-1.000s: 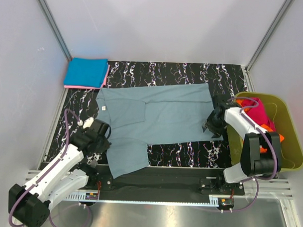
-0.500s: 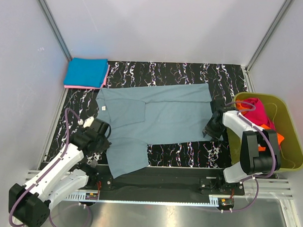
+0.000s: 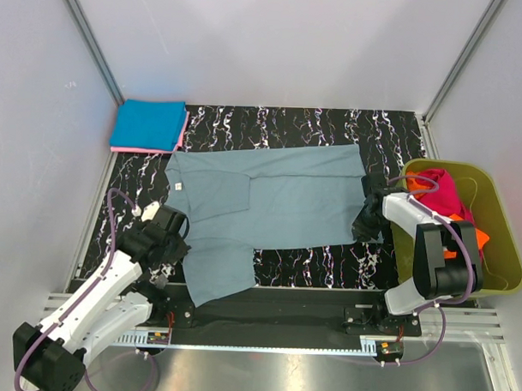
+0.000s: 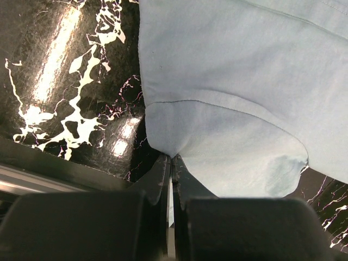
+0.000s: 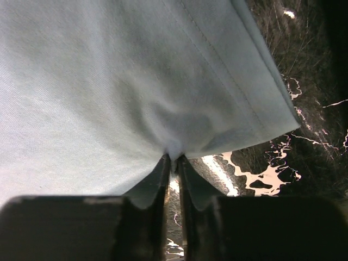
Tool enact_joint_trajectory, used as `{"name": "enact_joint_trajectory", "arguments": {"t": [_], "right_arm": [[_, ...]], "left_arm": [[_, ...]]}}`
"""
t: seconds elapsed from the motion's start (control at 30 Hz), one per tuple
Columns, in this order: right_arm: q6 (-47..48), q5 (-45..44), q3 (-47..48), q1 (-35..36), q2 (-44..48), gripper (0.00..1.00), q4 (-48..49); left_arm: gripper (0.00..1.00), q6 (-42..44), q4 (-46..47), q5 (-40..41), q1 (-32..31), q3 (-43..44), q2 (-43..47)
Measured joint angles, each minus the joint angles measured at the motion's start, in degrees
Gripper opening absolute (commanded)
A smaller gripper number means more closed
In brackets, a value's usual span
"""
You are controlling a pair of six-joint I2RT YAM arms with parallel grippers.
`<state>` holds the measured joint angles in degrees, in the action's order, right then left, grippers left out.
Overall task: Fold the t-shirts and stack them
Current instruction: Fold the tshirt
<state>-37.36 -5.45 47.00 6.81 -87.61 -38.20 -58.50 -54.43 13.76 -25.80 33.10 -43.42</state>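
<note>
Hem end clamped in my right gripper [image 5: 173, 159], sleeve edge in my left gripper [image 4: 171, 159], ready to fold the dusty grey-blue cloth t-shirt [image 3: 269, 200].

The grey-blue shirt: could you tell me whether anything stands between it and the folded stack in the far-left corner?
Nothing visible: only bare table lies between the shirt and the stack. The left gripper and right gripper are shut on it.
</note>
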Motion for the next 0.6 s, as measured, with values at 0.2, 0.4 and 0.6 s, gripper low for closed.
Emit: {"name": "enact_joint_trajectory", "arguments": {"t": [0.2,0.4,0.6], "right_arm": [[0.59,-0.02,0.0,0.0,0.22,0.08,-0.15],[2.27,-0.07,0.98,-0.13,0.2,0.09,-1.44],[4.76,-0.15,6.36,-0.48,-1.99,0.1,-3.02]], "left_arm": [[0.0,-0.2,-0.15,-0.07,0.0,0.15,0.74],[0.0,1.6,-0.85,-0.17,0.0,4.37,0.66],[0.0,3.8,-0.2,0.26,0.0,9.31,-2.69]]}}
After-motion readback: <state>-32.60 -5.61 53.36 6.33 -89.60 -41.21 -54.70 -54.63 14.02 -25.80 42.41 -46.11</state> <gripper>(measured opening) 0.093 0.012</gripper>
